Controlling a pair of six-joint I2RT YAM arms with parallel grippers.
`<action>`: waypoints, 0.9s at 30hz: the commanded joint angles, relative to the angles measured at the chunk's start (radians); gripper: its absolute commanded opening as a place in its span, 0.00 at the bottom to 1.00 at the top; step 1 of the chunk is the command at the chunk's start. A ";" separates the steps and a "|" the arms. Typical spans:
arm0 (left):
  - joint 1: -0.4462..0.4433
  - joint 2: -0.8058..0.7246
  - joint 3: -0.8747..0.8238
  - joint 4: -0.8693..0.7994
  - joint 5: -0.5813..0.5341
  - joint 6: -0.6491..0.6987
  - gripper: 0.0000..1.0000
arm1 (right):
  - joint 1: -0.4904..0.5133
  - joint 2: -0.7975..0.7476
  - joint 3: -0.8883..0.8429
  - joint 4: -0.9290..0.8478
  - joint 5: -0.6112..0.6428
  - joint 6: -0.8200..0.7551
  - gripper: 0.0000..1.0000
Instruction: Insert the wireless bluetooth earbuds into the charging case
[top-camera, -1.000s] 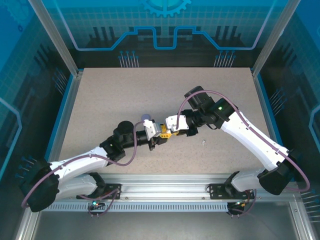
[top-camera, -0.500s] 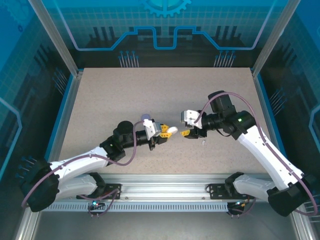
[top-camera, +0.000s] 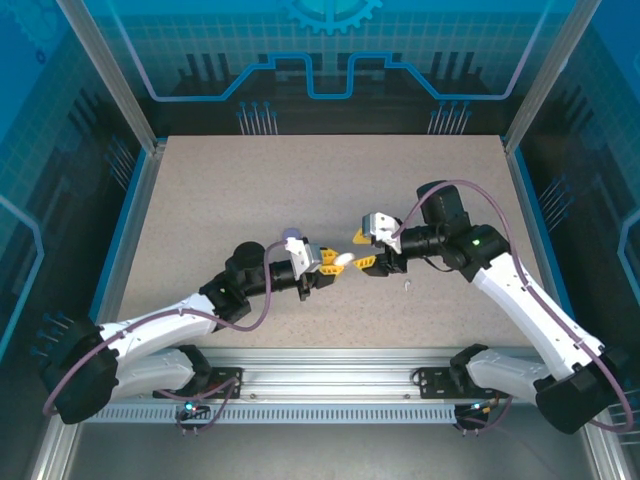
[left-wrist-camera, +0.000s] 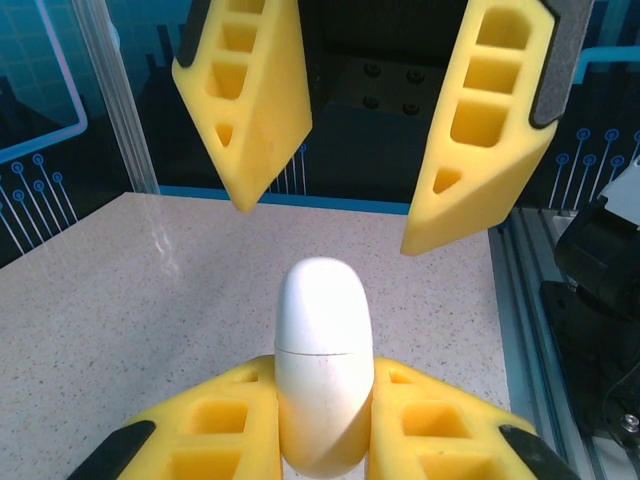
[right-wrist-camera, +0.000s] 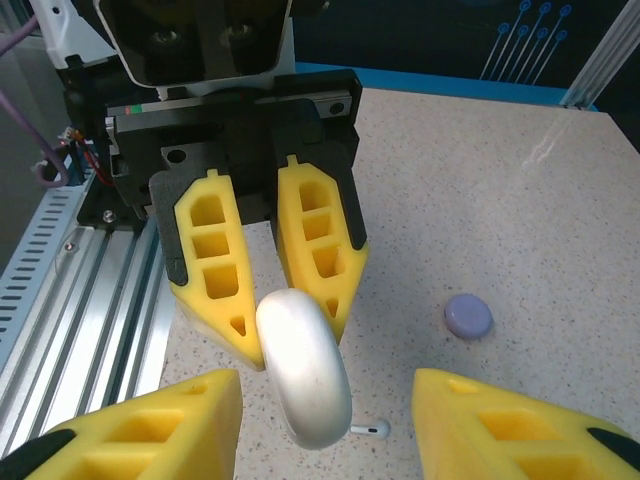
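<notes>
My left gripper (top-camera: 335, 262) (left-wrist-camera: 322, 385) is shut on a white oval charging case (top-camera: 344, 259) (left-wrist-camera: 322, 330), held off the table with its lid seam closed. The case's free end points at my right gripper (top-camera: 363, 250) (right-wrist-camera: 325, 395), whose yellow fingers (left-wrist-camera: 480, 130) stand open on either side of it without touching. One white earbud (top-camera: 407, 286) (right-wrist-camera: 372, 429) lies on the table below the right gripper, to the right of the case (right-wrist-camera: 303, 365).
A pale purple round case (top-camera: 291, 237) (right-wrist-camera: 468, 316) lies flat on the speckled tabletop (top-camera: 250, 190) just behind the left gripper. An aluminium rail (top-camera: 330, 385) runs along the near edge. Blue panels wall the far side and both flanks.
My right gripper has opened and drawn back to the right, off the white case. The left arm still holds the case in the same place.
</notes>
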 joint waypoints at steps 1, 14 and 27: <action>0.002 -0.008 0.006 0.046 0.028 -0.014 0.18 | -0.002 0.016 -0.005 0.016 -0.046 0.017 0.49; 0.001 -0.013 0.003 0.065 0.031 -0.021 0.18 | 0.012 0.052 -0.014 0.012 -0.018 0.004 0.46; 0.001 -0.005 0.007 0.070 0.046 -0.033 0.18 | -0.001 0.042 -0.040 0.156 0.058 0.085 0.43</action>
